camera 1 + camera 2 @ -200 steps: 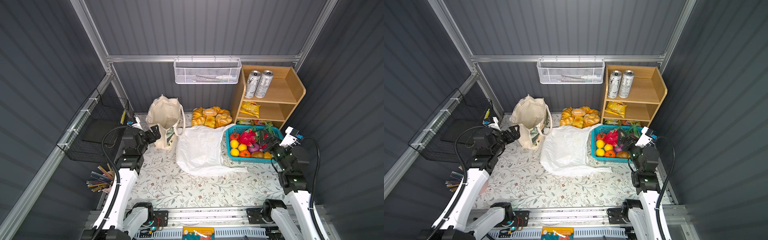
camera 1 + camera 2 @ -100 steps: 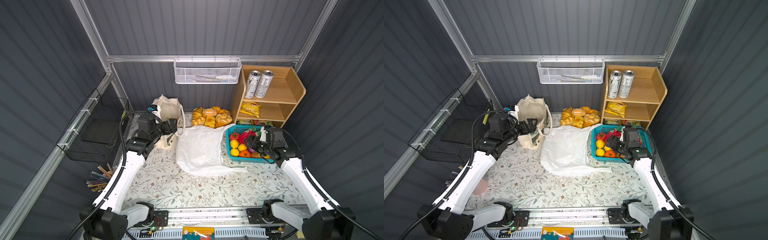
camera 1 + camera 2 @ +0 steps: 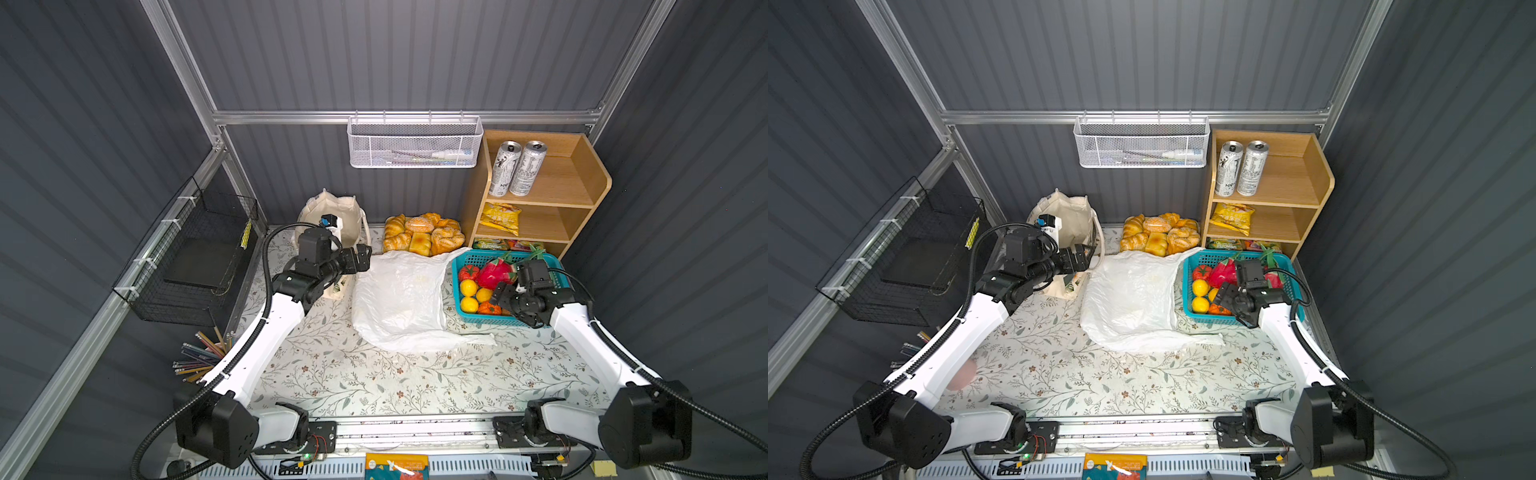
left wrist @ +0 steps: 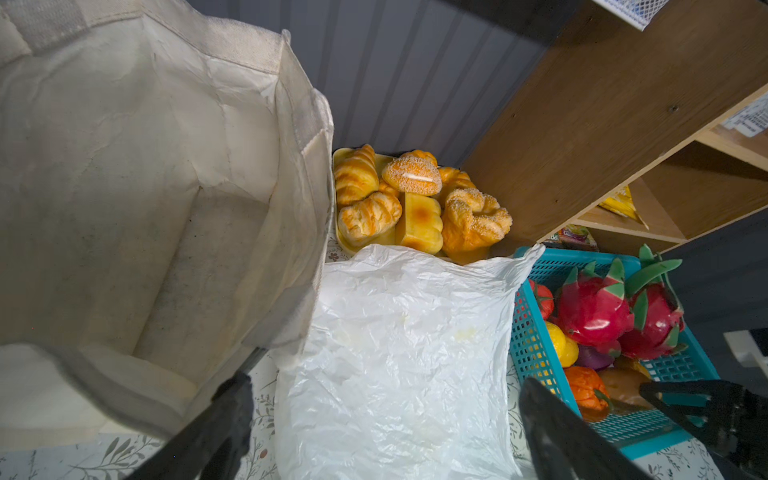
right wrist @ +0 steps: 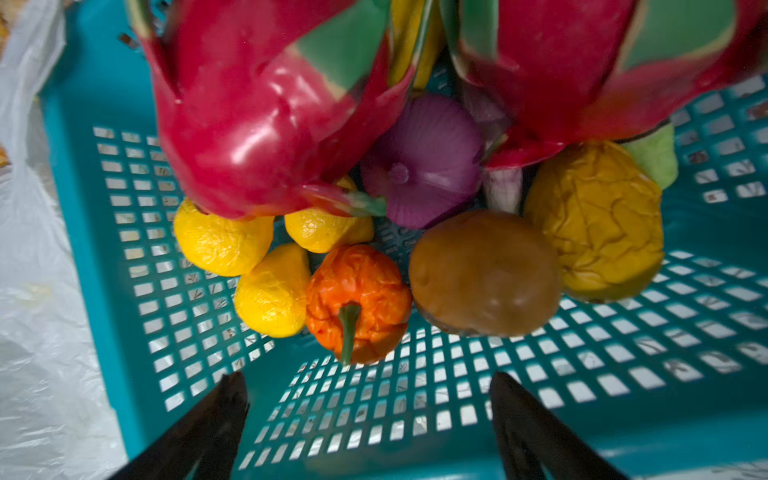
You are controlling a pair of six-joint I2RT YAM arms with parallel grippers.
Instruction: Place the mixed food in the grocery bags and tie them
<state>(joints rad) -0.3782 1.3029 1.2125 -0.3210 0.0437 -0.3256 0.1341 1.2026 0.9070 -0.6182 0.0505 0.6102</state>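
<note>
The cream canvas tote stands open at the back left. The white plastic bag lies flat mid-table. My left gripper hangs open and empty between the two. Two dragon fruits lie in the turquoise basket. My right gripper is open over the basket's near part, short of the fruits, with nothing between its fingers. Two drink cans and a yellow snack packet sit on the wooden shelf.
Bread rolls sit on a tray behind the plastic bag. The basket also holds lemons, an orange pepper, a purple onion and a potato. A white mesh basket hangs on the back wall, a black wire basket on the left.
Both arms have moved. The left gripper went from beside the tote to its right edge; the right gripper came down over the basket, jaws a little wider.
</note>
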